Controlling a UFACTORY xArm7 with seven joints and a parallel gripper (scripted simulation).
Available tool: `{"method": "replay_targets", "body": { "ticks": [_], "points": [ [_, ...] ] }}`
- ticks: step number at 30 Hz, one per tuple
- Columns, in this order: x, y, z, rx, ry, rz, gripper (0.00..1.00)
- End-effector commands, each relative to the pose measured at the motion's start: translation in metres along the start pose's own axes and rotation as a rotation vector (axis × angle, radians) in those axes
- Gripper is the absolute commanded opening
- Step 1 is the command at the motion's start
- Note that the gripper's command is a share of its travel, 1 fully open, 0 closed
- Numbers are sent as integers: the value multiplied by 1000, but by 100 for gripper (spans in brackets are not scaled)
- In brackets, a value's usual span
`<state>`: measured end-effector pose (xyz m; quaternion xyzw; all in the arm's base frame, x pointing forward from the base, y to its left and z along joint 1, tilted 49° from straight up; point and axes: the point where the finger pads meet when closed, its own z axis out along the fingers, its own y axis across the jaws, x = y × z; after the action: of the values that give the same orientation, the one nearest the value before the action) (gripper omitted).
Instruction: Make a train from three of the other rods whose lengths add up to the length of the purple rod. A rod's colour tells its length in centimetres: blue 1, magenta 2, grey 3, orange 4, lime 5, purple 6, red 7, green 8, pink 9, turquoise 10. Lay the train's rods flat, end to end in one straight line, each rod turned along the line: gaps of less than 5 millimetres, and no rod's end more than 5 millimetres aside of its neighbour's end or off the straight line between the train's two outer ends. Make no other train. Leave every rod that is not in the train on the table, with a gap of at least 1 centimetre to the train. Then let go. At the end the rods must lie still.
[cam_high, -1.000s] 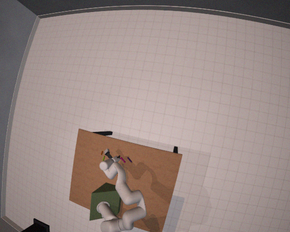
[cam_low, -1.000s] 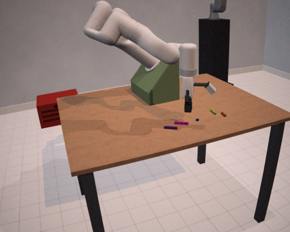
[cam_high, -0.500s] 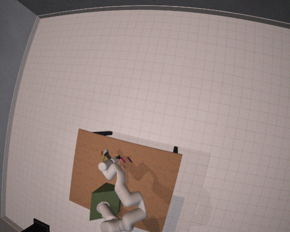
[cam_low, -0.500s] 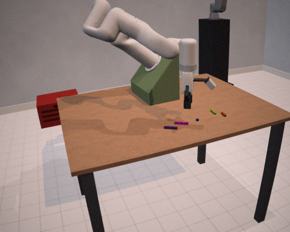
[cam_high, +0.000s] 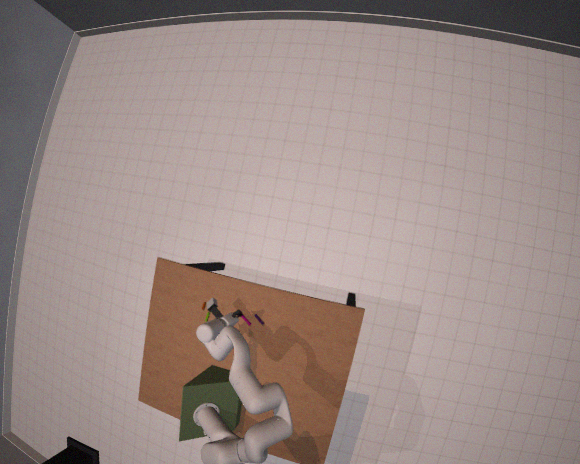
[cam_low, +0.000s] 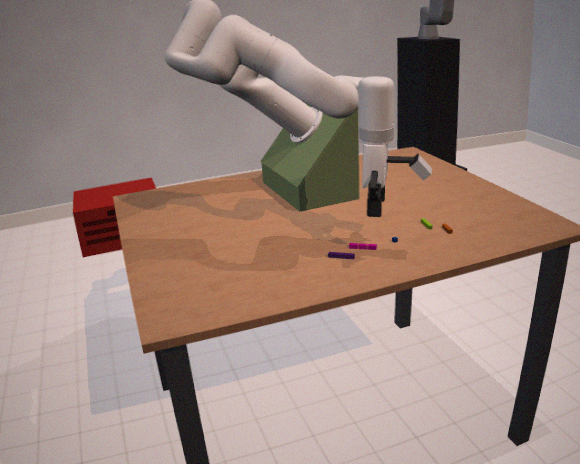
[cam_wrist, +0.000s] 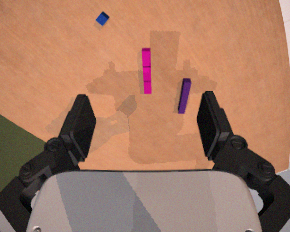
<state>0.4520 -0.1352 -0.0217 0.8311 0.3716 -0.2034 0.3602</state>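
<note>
Three magenta rods lie end to end in one row: the far rod (cam_wrist: 146, 57), the middle rod (cam_wrist: 147, 74) (cam_low: 363, 246) and the near rod (cam_wrist: 147, 88). They look straight and touching, with no clear gap visible. The purple rod (cam_high: 259, 319) (cam_low: 341, 255) (cam_wrist: 184, 96) lies apart beside the row, slightly slanted to it. A blue rod (cam_low: 395, 239) (cam_wrist: 102, 18) lies off the row's far end. A lime rod (cam_high: 207, 316) (cam_low: 426, 223) and an orange rod (cam_high: 204, 305) (cam_low: 447, 228) lie farther off. My gripper (cam_low: 374, 214) (cam_wrist: 145, 106) is wide open and empty above the table.
The brown table (cam_high: 175, 350) (cam_low: 225, 300) carries the rods. The green arm base (cam_high: 212, 395) (cam_low: 330, 170) stands on it behind the gripper. A grey plate on a black bracket (cam_low: 421, 167) sticks out from the gripper's side. Arm shadows cross the table around the rods.
</note>
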Motion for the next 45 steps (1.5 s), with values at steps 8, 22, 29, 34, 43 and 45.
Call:
{"method": "replay_targets", "body": {
  "ticks": [8, 22, 29, 34, 43, 45],
  "points": [
    [2, 1, -16, -2, 5, 0, 100],
    [1, 0, -75, -2, 5, 0, 100],
    [1, 0, -87, -2, 5, 0, 100],
    [1, 0, -88, -2, 5, 0, 100],
    [1, 0, -88, -2, 5, 0, 100],
    [1, 0, -88, -2, 5, 0, 100]
  ]
}}
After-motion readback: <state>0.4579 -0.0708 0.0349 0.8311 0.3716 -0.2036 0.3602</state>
